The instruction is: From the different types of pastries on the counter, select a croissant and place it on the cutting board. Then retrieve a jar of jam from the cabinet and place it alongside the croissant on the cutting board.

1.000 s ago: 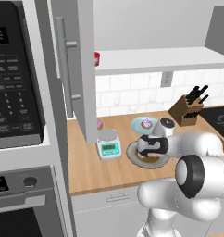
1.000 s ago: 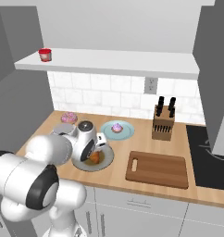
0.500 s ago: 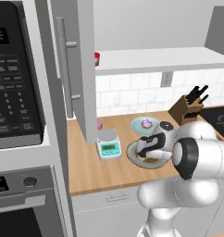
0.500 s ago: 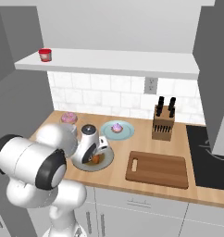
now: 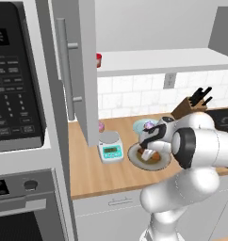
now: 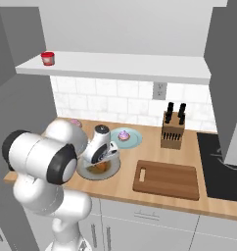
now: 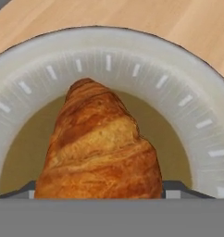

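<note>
The gripper [image 7: 99, 192] sits low over the plate [image 7: 197, 115], fingers straddling the croissant [image 7: 99, 148]; whether they grip it cannot be told.

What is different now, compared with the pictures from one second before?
The arm has risen a little over the round plate, with the gripper still around the croissant, one finger on each side. The croissant remains on the plate. The cutting board, frosted cake and jar of jam stayed put.
</note>
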You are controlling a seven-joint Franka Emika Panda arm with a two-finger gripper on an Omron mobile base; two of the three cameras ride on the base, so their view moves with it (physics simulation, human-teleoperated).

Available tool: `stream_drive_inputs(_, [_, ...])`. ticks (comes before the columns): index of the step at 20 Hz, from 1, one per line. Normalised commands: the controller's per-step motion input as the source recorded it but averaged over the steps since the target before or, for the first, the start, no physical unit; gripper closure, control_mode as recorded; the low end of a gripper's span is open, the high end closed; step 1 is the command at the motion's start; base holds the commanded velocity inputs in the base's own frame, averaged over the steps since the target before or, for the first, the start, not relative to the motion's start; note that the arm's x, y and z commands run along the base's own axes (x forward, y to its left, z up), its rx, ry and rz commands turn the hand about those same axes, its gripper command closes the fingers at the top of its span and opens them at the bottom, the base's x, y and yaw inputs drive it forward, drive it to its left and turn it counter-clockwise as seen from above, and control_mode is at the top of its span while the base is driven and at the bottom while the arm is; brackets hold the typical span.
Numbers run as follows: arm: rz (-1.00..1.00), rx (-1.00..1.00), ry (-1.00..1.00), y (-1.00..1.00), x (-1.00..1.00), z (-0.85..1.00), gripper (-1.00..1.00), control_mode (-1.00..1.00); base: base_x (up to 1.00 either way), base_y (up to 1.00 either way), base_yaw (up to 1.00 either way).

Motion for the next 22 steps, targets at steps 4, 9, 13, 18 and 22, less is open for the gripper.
stream_drive_inputs(4, [-0.06, 0.05, -0.04, -0.36, -0.33, 0.23, 1.00, -1.00, 0.00, 0.00, 0.00])
stream_drive_inputs(9, [-0.23, 0.11, 0.00, -0.37, -0.28, 0.31, 1.00, -1.00, 0.00, 0.00, 0.00])
stream_drive_inputs(13, [-0.34, 0.01, 0.17, -0.06, 0.16, 0.66, 1.00, -1.00, 0.00, 0.00, 0.00])
stream_drive_inputs(18, [-0.26, 0.00, 0.41, -0.15, 0.46, 0.56, 1.00, -1.00, 0.00, 0.00, 0.00])
stream_drive_inputs(22, [-0.21, 0.01, 0.35, -0.69, 0.19, 0.28, 1.00, -1.00, 0.00, 0.00, 0.00])
